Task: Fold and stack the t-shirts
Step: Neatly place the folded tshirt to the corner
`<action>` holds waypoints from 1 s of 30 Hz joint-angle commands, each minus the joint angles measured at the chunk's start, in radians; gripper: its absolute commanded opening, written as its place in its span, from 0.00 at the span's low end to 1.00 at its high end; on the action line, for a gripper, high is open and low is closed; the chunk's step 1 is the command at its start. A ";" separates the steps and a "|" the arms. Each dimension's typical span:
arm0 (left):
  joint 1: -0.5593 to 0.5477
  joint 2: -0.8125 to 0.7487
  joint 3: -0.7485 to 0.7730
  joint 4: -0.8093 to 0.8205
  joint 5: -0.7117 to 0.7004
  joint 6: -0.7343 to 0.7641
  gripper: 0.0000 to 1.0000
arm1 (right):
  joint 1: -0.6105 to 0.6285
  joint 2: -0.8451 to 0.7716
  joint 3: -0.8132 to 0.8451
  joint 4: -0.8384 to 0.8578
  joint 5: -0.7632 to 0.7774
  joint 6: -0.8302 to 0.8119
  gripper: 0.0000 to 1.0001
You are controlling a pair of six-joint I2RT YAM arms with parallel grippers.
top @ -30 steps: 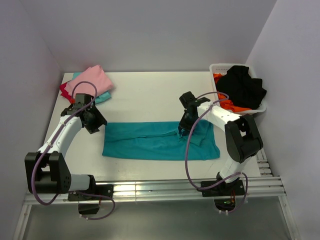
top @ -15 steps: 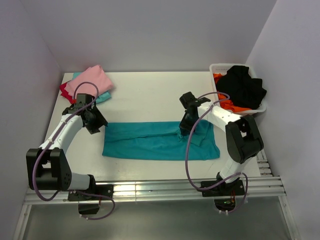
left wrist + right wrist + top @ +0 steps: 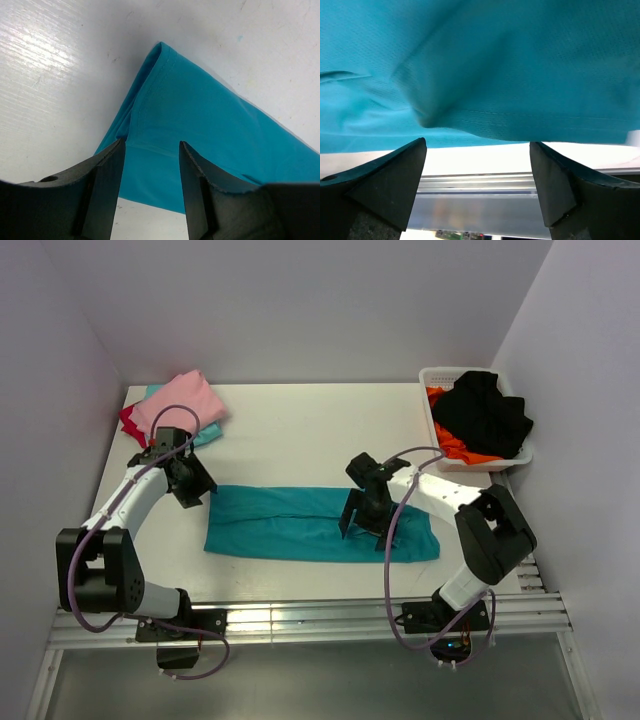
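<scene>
In the far left corner of the white tabletop [image 3: 300,430] I can see a small pile. A pink soft cloth t-shirt [image 3: 180,400] is on top, and a red cloth shirt [image 3: 127,421] and a lighter teal cloth shirt [image 3: 207,435] peek out under it. I think those ones are done. Just in front of the pile, my left arm bends in from the near left corner. The left gripper [image 3: 192,486] points down at the left end of the long teal cloth t-shirt [image 3: 285,525]. In the left wrist view its fingers are a little way apart with nothing between them, right over the shirt's pointy corner. This shirt lies flat, stretched along the near edge and folded into a long strip, so I think it is about half folded. It needs folding end to end and then going on the pile. My right arm reaches in from the near right corner and leans over the right part of the strip. The right gripper [image 3: 362,517] is low over the cloth, fingers spread wide and holding nothing. In the far right corner sits a white plastic mesh basket [image 3: 432,375] with black cloth [image 3: 485,415] and orange cloth [image 3: 455,448] in it, so more may be waiting.
</scene>
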 commanded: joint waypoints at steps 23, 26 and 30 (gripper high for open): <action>-0.106 -0.065 0.037 -0.048 0.032 -0.080 0.46 | -0.230 0.081 0.281 -0.132 0.200 -0.251 0.25; -0.168 -0.059 0.000 -0.032 0.013 -0.110 0.39 | -0.261 0.120 0.259 -0.118 0.189 -0.268 0.06; -0.193 -0.022 0.002 -0.011 -0.014 -0.098 0.34 | -0.264 0.097 0.198 -0.126 0.169 -0.255 0.00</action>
